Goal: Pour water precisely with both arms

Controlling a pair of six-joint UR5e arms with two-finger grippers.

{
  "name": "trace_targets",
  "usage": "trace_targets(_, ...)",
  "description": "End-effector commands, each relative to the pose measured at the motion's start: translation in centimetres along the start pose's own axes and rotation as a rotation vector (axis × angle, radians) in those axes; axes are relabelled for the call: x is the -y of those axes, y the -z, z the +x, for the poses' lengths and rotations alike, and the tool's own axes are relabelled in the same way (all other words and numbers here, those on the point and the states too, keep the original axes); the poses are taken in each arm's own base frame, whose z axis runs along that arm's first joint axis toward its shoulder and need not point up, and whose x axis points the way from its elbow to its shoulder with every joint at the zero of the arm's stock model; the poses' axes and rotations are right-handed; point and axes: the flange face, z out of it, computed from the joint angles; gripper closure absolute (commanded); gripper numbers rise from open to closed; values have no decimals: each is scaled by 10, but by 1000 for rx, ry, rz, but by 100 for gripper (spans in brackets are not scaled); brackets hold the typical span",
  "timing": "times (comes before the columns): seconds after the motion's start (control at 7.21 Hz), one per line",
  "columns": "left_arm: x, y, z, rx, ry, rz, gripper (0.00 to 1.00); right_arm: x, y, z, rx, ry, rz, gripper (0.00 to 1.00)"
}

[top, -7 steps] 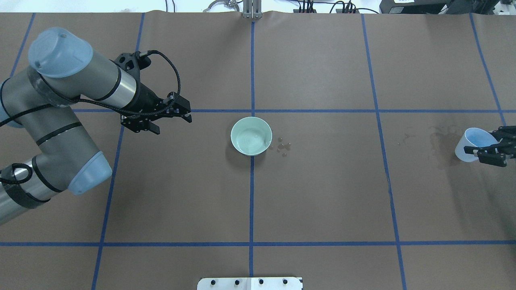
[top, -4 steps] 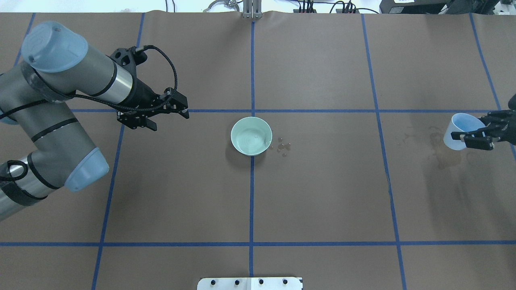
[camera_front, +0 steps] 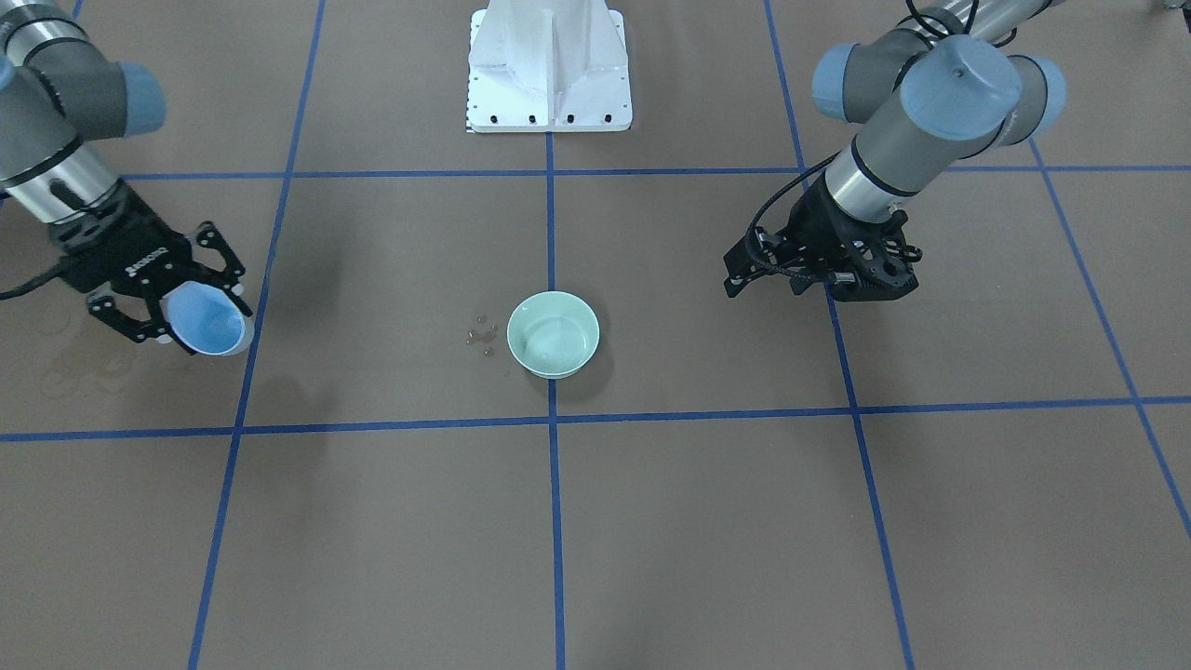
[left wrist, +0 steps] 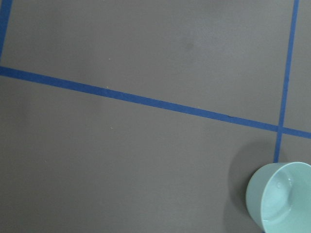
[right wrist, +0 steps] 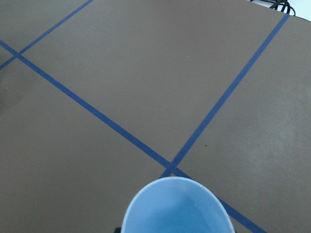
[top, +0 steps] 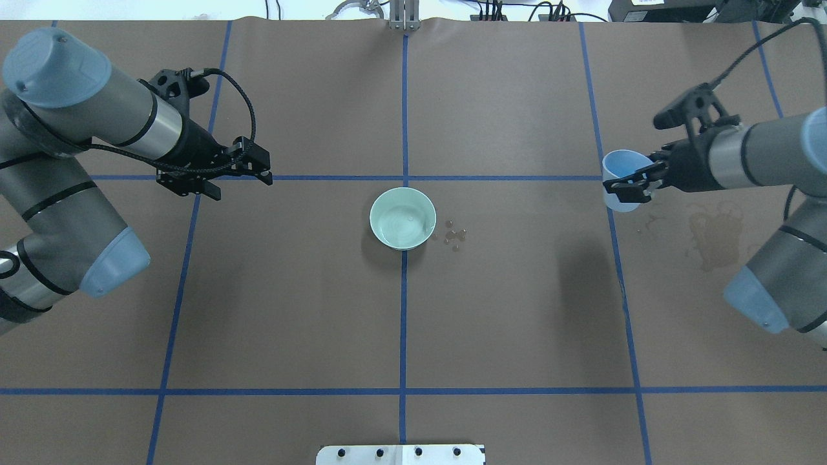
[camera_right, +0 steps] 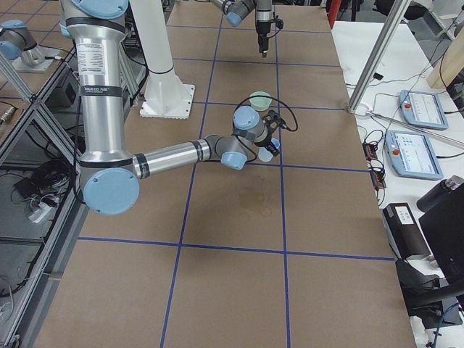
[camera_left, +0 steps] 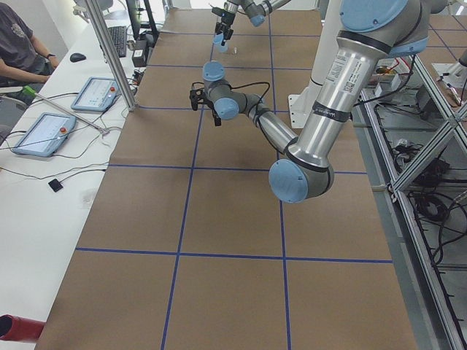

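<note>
Right pincer (top: 630, 181) clamps blue cup (top: 618, 164), right arm (top: 743, 158) pointing toward the bowl (top: 402, 218).

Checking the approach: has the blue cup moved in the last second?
Yes. The blue cup, in the right gripper, moved toward the green bowl, reaching the tape line.

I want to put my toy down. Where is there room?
Bare: the big squares between the bowl and the pedestal, either side of the middle line. Busy: droplets beside the bowl, a damp stain near the right gripper's cup.
</note>
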Motion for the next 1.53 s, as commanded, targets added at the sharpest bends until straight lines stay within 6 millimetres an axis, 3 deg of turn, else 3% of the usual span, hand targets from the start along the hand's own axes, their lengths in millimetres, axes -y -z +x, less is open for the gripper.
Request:
trace_targets(0.0,16,9,-25,10,3,-3,0,69,-26,-134,-75,49,-129,100)
trace_targets(0.14,24,17,-34,3,23,-15,0,89,-43,-198,-129,89,-203,100)
trace_targets(0.28,33,24,-44,3,7,-19,0,112,-61,-234,-182,111,-254,100)
trace_targets(0.42,39,27,-61,8,-25,-39,0,126,-87,-255,-246,150,-254,100)
trace_targets(0.56,45,36,-74,3,-21,-43,0,128,-97,-266,-265,201,-274,100)
trace_targets(0.83,45,38,-78,0,-17,-52,0,152,-108,-283,-319,313,-344,100)
trace_targets(1.11,47,41,-83,1,-12,-45,0,155,-121,-299,-386,493,-372,100)
trace_targets(1.25,47,42,-86,2,-20,-44,0,170,-129,-313,-409,517,-421,100)
trace_targets(1.39,46,42,-87,1,-19,-47,0,162,-138,-310,-420,559,-448,100)
